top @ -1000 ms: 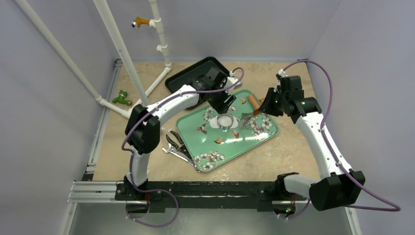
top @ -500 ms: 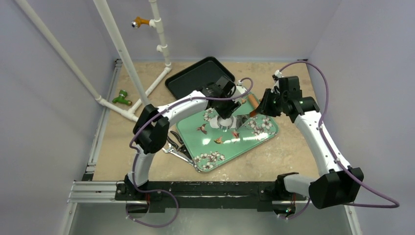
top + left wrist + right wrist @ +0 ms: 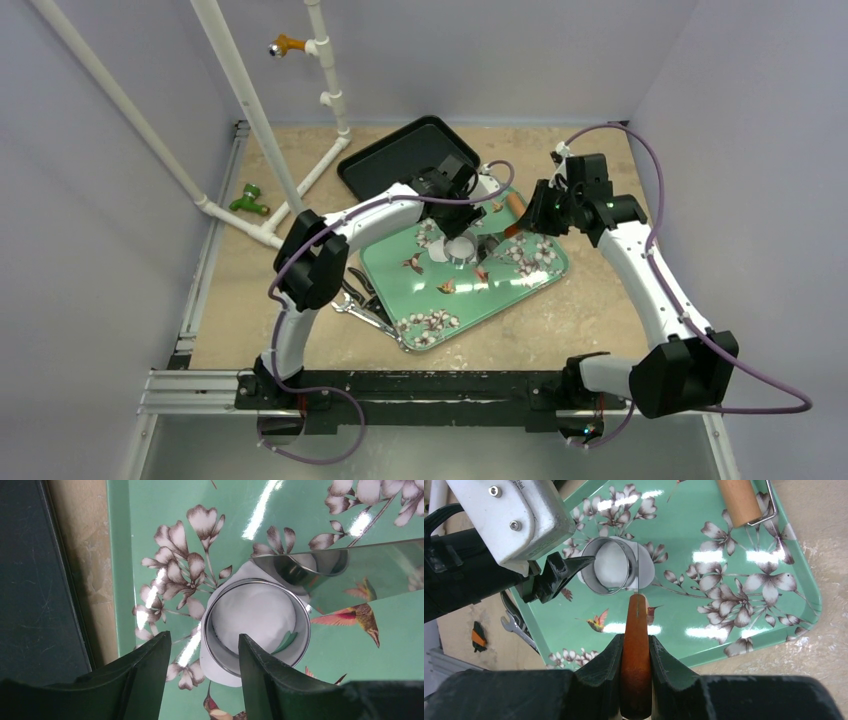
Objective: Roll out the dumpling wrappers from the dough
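Observation:
A thin white dumpling wrapper (image 3: 222, 674) lies flat on the green flowered tray (image 3: 520, 283). A shiny metal ring cutter (image 3: 218, 661) stands on it. My left gripper (image 3: 205, 636) is open just above it. One finger hangs inside the ring and one outside its left wall, without a visible grip. My right gripper (image 3: 636, 639) is shut on the brown wooden handle (image 3: 636, 622) of a scraper. Its steel blade (image 3: 360, 570) stands on edge against the ring's right side.
A wooden rolling pin (image 3: 739, 500) lies at the tray's far right corner. A black tray (image 3: 385, 160) sits behind the green one. Wrenches and pliers (image 3: 358, 300) lie off its left edge. White pipes (image 3: 240, 100) stand at the back left, with a green fitting (image 3: 248, 200) on the tabletop.
My left gripper came down over the ring and narrowed its jaws. My right gripper shifted slightly left with the scraper.

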